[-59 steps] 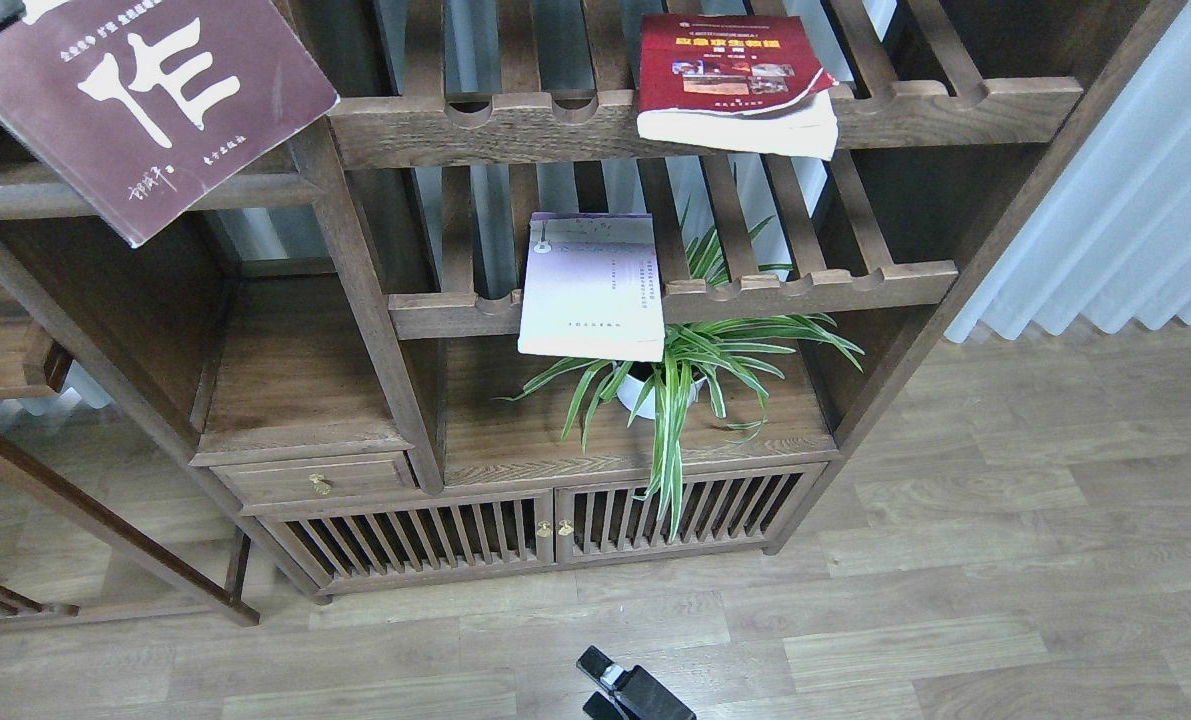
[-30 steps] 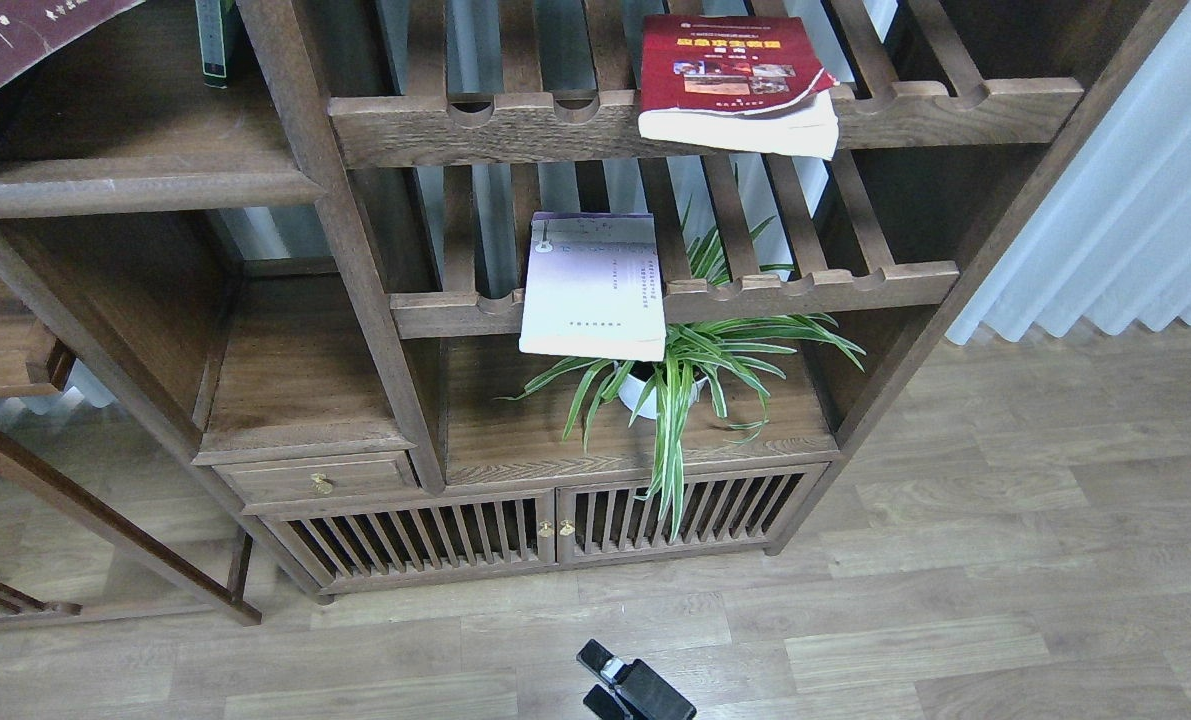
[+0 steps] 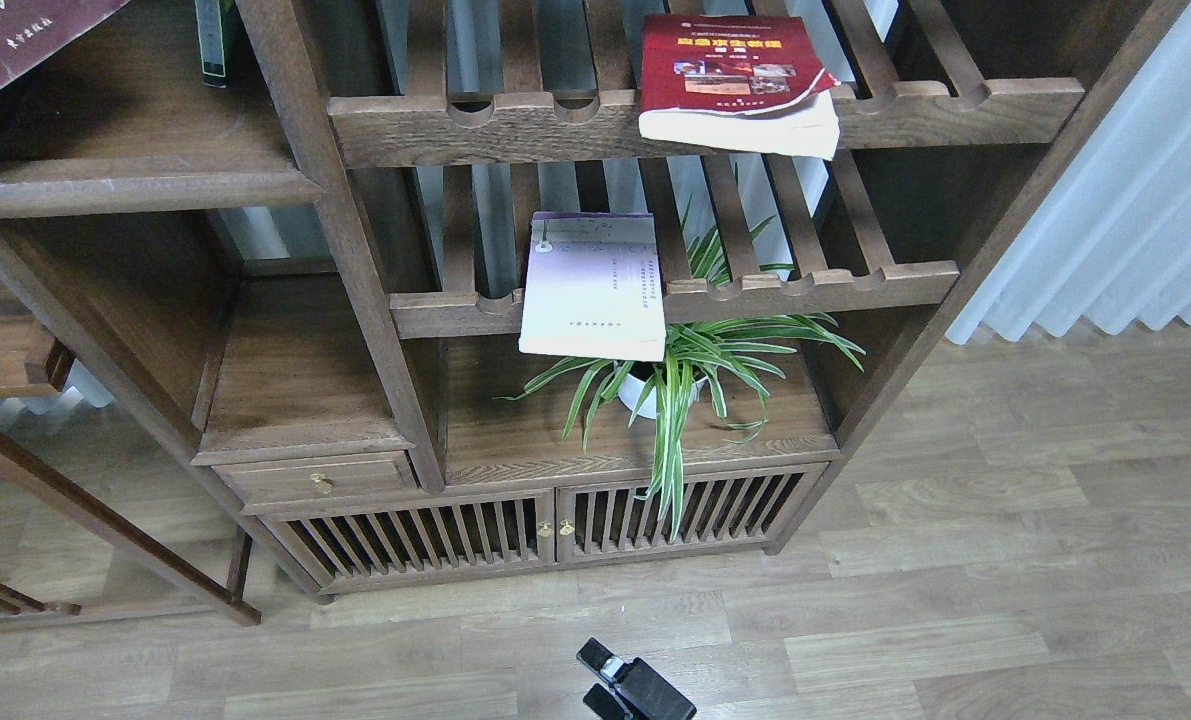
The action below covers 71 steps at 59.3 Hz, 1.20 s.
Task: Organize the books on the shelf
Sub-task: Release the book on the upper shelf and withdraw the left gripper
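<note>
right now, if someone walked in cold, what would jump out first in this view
Probably the red book, lying flat on the upper slatted rack and hanging over its front rail. Below it, the pale lavender book overhangs the lower rack above a spider plant. Only a corner of the maroon book shows at top left, over the solid shelf.

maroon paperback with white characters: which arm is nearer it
Probably left, though it's out of view past that corner. The maroon paperback is far up-left of the only arm showing, seemingly the right gripper at bottom centre.
</note>
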Available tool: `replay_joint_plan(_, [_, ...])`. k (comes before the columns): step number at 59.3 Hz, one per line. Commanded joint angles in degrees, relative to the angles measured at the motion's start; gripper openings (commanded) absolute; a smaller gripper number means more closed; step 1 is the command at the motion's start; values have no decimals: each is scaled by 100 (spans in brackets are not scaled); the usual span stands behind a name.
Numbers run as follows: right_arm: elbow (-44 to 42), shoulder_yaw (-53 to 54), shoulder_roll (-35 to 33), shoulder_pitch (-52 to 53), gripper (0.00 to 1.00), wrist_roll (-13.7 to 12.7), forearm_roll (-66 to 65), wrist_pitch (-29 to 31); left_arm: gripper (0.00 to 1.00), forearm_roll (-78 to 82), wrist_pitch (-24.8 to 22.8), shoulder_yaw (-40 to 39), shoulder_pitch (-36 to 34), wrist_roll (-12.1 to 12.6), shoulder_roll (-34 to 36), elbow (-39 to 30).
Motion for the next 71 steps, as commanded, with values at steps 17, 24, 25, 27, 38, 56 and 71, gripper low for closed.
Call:
replay_joint_plan(17, [0,-7,0,216,99,22,0,0,6,982,0,798,-1174,0,-107,379])
replay_joint_plan(24, [0,-7,0,357,99,66,9,0,6,1316,0,816,-1253,0,-256,388])
replay_joint_plan(25, [0,-7,0,392,99,66,26,0,6,1395,0,816,-1280,0,-291,397])
replay_joint_plan(27, [0,-7,0,436,99,74,44,0,6,1448,0,816,-1289,0,-353,406])
replay_joint_plan(38, [-79,-7,0,761,99,83,97,0,6,1729,0,815,-1315,0,-424,423])
replay_joint_plan(56, [-720,2,0,1860,99,391,562,0,7,2055,0,1518,-2044,0,-441,432])
replay_joint_plan(71, [-861,133,0,2255,99,637,589,0,7,2133,0,2098,-2545,0,-687,722])
